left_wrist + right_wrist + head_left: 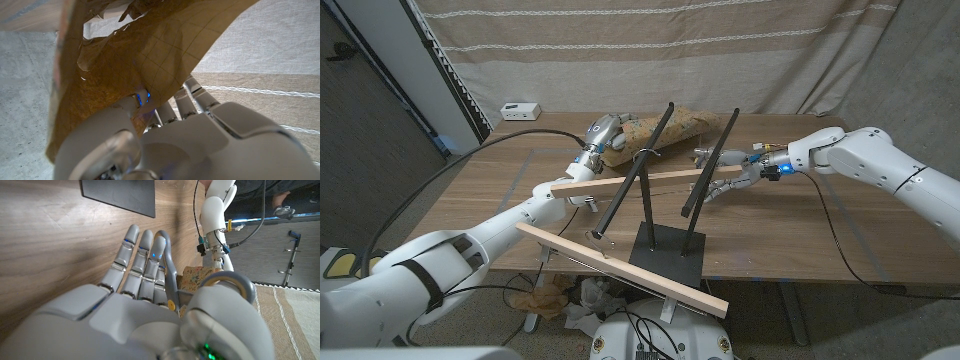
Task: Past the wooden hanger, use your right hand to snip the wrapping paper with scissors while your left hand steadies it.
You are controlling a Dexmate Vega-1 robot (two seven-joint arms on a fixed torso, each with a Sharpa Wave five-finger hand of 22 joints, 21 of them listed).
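Wrapping paper (660,128) is lying crumpled at the far middle of the wooden table (790,230), beyond the wooden hanger (630,180), with the left hand (602,135) gripping its left end.

From the left wrist view the brown sheet (150,55), marked with a faint grid, is draping over that hand (200,145), whose fingers (192,97) are curling up into its underside. The right hand (740,178) is sitting just right of the hanger rack's black rods, near the paper's right end, and is holding the scissors (705,155); in its own wrist view a grey handle loop (227,282) is ringing the thumb while the other fingers (140,260) are stretching out straight over the tabletop. Whether the blades are touching the paper cannot be made out. A black base plate (665,255) is standing under the rack.
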